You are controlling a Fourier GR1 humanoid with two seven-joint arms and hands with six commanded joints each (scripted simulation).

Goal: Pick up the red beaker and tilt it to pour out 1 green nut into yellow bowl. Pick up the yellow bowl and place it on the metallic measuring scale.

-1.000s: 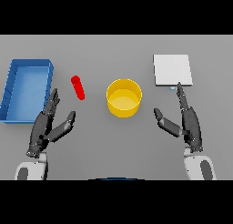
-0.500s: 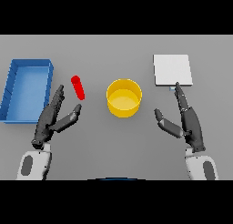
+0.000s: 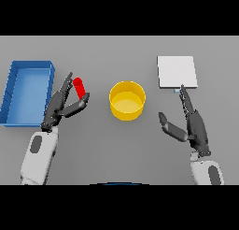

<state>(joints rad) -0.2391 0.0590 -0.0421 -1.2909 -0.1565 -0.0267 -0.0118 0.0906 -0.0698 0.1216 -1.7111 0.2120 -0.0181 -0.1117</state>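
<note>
**Left hand brackets the red beaker; the grasp is not made**

The small red cylindrical beaker (image 3: 79,87) sits on the flat grey table (image 3: 119,149), between the shallow blue rectangular tray (image 3: 13,92) on the robot's left and the round yellow bowl (image 3: 127,100) at the centre. The left hand (image 3: 62,106) is at the beaker with its fingers spread apart: the long fingers reach up along the beaker's tray side and the thumb points toward its bowl side. Nothing is curled round it, so the hand reads as open, with the beaker in or just above the gap. The right hand (image 3: 190,125) rests near the table's right side, fingers straight and thumb out, holding nothing, one fingertip close to the near edge of the square pale metallic measuring scale (image 3: 176,72).

The likely trouble lies in the closing. The beaker is narrow and looks tilted, so if the fingers meet it off centre they could knock it flat or roll it toward the tray, and the nut could spill on the table rather than in the bowl. A pinch near its top might also let it swing during the pour.

Several things cannot be settled. No green nut is visible. Whether the fingers already touch the beaker is unclear, and its lower end is masked by the hand. Whether it stands or leans cannot be told with certainty. A small light-blue mark at the scale's near edge is too small to identify.
</note>
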